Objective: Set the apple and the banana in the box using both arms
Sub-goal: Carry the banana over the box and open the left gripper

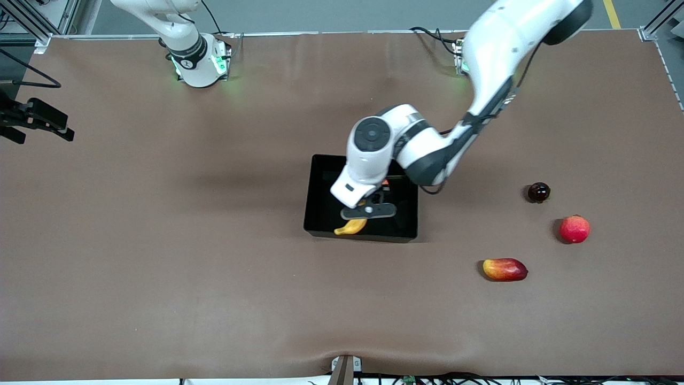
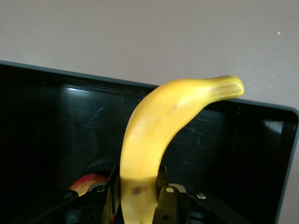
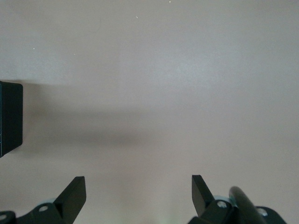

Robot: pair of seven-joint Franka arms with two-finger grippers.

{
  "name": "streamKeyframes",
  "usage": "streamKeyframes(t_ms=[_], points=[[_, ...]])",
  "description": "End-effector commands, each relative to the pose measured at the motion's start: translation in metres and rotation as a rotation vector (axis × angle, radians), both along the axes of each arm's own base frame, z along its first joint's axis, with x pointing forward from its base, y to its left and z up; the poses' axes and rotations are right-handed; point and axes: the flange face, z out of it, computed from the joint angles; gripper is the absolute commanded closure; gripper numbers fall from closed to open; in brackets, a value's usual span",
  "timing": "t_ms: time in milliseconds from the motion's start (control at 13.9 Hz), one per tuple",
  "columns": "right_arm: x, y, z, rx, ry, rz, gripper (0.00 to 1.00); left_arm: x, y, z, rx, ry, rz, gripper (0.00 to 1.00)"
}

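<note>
- Over the shallow glossy black plastic box (image 1: pixel 320 214), near the middle of the table, the left arm's black two-finger gripper (image 1: pixel 368 211) is hanging with its jaws clamped on the curved yellow banana (image 1: pixel 350 227); the free end of the fruit is pointing toward 7 o'clock in the front view and reaching over the box wall nearest the front camera.
- Judging by this, the banana placement is the step in hand: the fruit is inside the box's outline but not yet let go.
- At about 12 o'clock from the gripper, a red-and-yellow patch is showing on the box floor beside the fingers (image 2: pixel 170 198); this is probably the small mottled apple (image 2: pixel 88 183), already in.
- Next, the left gripper is likely needing to lower a little, spread its jaws, then lift straight up clear of the walls.
- Left arm pose: it is reaching from its base at 1 o'clock, elbow bent, wrist turned downward.
- Right gripper (image 3: pixel 138 191): its jaws are standing wide apart and empty over bare brown table; that arm is waiting.
</note>
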Motion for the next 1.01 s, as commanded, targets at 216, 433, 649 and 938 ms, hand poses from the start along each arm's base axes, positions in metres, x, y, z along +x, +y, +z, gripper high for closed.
streamKeyframes(t_ms=[216,433,649,938], points=[[-0.008,-0.005,0.005,-0.019,0.003,0.004,0.00,0.000,-0.013,-0.057,-0.013,0.010,0.002,1.00],[-0.008,-0.004,0.005,-0.018,0.002,0.004,0.00,0.000,-0.011,-0.060,-0.002,0.007,-0.001,0.15],[-0.008,-0.006,0.005,-0.018,0.003,0.000,0.00,0.034,0.034,0.004,0.047,-0.020,0.067,0.00],[-0.008,-0.008,0.005,-0.015,0.002,-0.005,0.00,0.067,0.122,0.128,0.114,-0.053,0.154,0.00]])
